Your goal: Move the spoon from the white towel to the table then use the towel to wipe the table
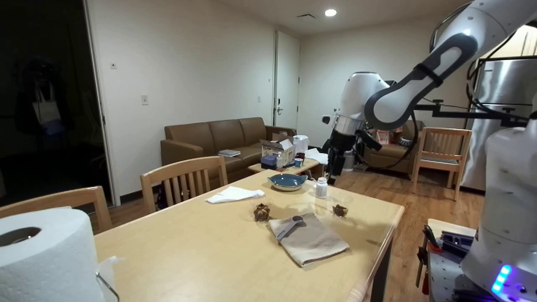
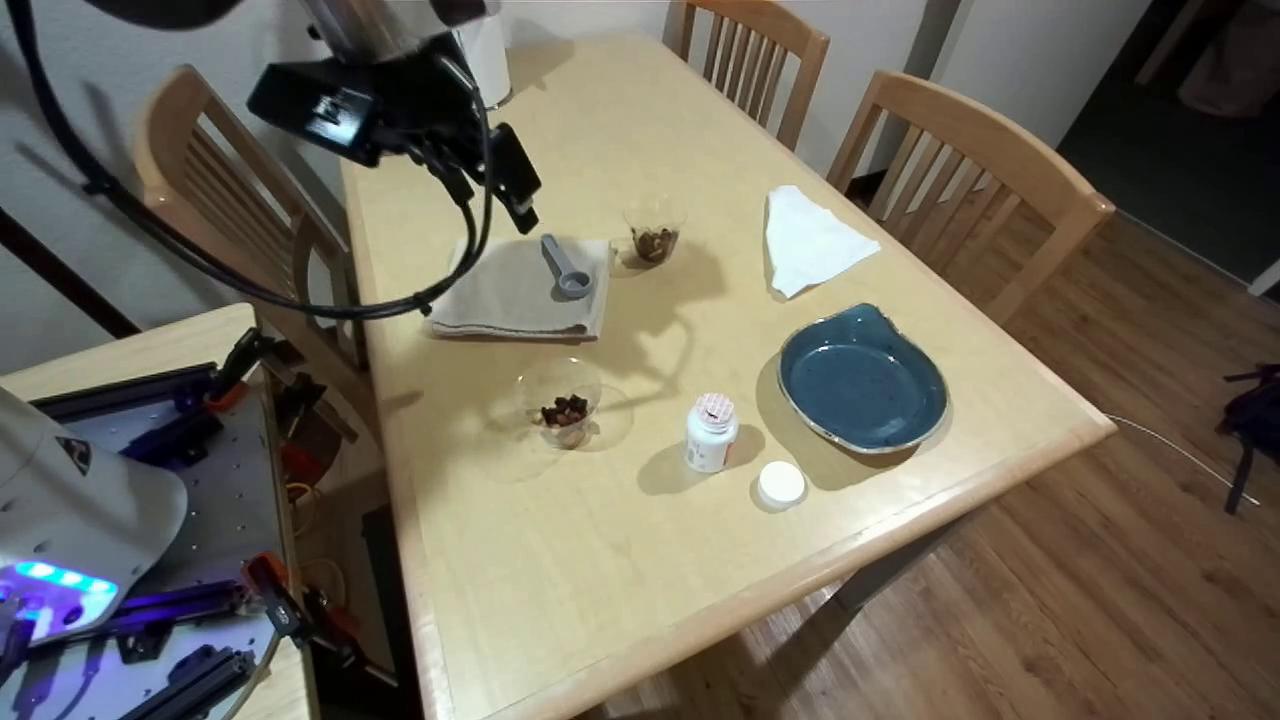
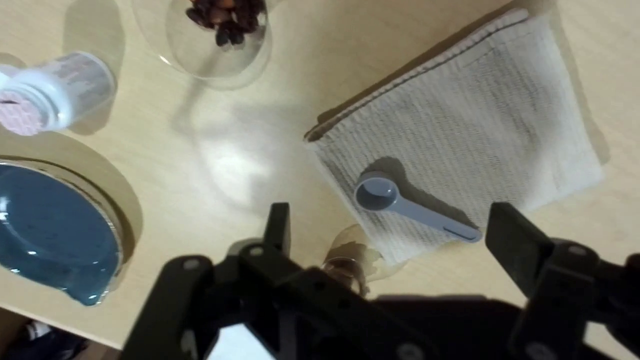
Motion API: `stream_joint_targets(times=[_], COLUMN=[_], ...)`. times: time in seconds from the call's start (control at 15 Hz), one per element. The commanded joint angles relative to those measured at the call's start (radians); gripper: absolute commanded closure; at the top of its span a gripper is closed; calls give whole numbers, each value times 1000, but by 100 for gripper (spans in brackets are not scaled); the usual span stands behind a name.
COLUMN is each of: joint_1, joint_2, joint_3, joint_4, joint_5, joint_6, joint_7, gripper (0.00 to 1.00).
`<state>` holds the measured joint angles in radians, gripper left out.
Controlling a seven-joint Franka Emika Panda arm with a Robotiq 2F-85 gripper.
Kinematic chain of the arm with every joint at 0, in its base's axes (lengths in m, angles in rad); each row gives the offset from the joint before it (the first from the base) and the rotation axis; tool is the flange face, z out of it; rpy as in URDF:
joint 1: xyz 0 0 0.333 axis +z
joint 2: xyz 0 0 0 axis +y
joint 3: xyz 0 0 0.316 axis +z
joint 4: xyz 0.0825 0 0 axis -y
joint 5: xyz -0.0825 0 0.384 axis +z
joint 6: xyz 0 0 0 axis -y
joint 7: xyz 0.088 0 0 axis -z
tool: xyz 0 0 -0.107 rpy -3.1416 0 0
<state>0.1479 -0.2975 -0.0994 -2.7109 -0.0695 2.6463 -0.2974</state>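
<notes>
Arm (image 1: 390,109) reaching over table (image 2: 640,560); gripper (image 3: 387,222) above it, pointing down, jaws wide apart; spoon (image 3: 417,212) lying on white towel (image 3: 475,125); blue dish (image 2: 860,390), white bottle (image 2: 710,440), two clear cups (image 2: 565,410) also on table; wooden chairs (image 1: 184,168) alongside, brown sofa (image 1: 218,138) beyond in an exterior view

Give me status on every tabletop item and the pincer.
Pincer: open, holding nothing
White towel: folded, lying flat
Spoon: on white towel, bowl up
Bottle: upright, uncapped
White cap: off bottle
Blue dish: upright
Clear cups: upright, partly filled
Paper sheet: lying spread
Paper roll: upright
</notes>
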Motion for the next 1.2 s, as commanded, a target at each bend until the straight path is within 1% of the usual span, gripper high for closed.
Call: stream_joint_targets(times=[0.0,0.07,0.13,0.2,0.27,0.33,0.4,0.47,0.67,0.73,0.8,0.87,0.93,1.0,1.07,1.13], joint_1=[216,284,334,357,352,208,209,206,204,205,180,170,257,156,146,128], joint_2=[149,152,151,162,185,160,168,173,176,182,194,225,258,300,326,363], joint_3=[-185,-242,-286,-316,-329,-158,-169,-175,-180,-174,-142,-120,-193,-69,-46,-4], joint_4=[58,69,81,101,128,78,96,108,115,125,131,153,178,191,210,227], joint_5=[207,271,331,384,424,379,408,417,419,481,527,614,701,756,813,840], joint_6=[38,4,-36,-93,-161,-80,-124,-145,-151,-204,-209,-237,-227,-158,-140,-66], joint_7=[-268,-344,-419,-491,-561,-450,-499,-522,-538,-612,-634,-702,-755,-743,-760,-743], gripper=[0,0,0,0,0,0,0,0,0,0,0,0,0,0,0,0])
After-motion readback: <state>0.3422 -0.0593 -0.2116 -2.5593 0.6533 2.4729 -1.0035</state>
